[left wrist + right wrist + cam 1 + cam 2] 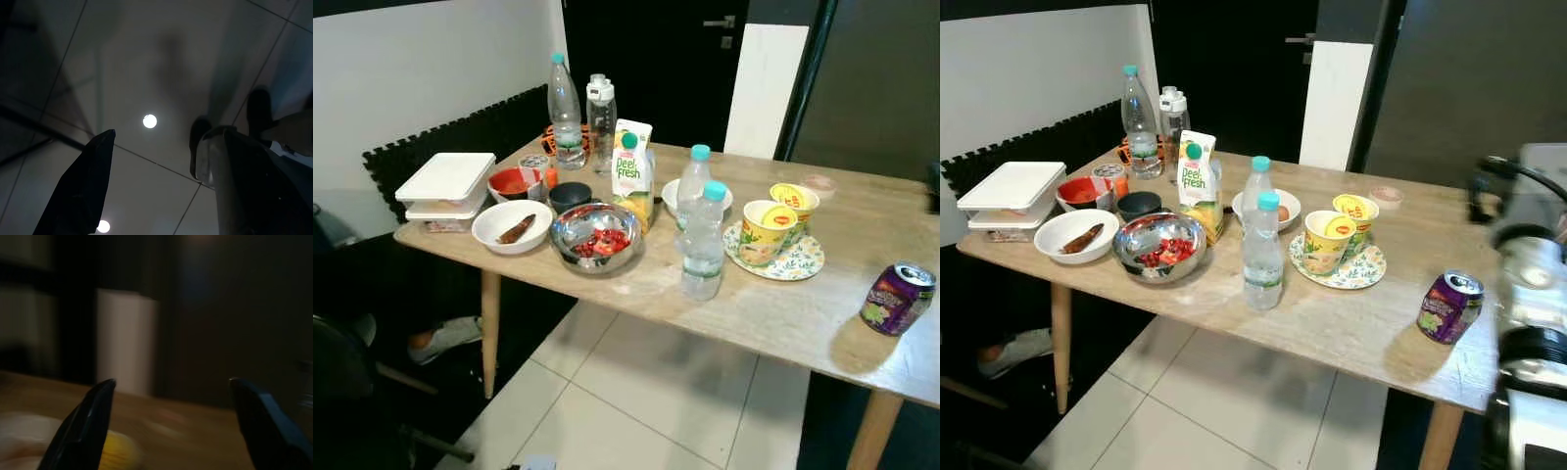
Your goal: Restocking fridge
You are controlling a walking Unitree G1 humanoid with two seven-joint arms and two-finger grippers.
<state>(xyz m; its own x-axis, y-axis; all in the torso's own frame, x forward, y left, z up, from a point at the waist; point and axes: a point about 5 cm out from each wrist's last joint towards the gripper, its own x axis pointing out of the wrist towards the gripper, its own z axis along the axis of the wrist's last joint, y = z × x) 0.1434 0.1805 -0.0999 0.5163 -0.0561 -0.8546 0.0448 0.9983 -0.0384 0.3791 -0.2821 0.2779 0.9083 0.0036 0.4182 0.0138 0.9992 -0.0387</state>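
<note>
1. Left eye view: a pale wood-grain table [783, 313] carries clear plastic water bottles [703, 245], a juice carton [631, 171], a shiny steel bowl [596, 238]; a purple can [898, 299] stands well apart.
2. Right gripper [171, 426] spread wide above the table; left gripper [156, 186] parted over glossy floor tiles [161, 63].

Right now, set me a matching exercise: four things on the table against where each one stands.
Things:
1. purple soda can
2. juice carton
3. white lidded container
4. yellow noodle cups

Places:
A. on the floral plate
B. alone near the table's right end
C. at the table's left end
D. just behind the steel bowl

Pairs: 1-B, 2-D, 3-C, 4-A
</note>
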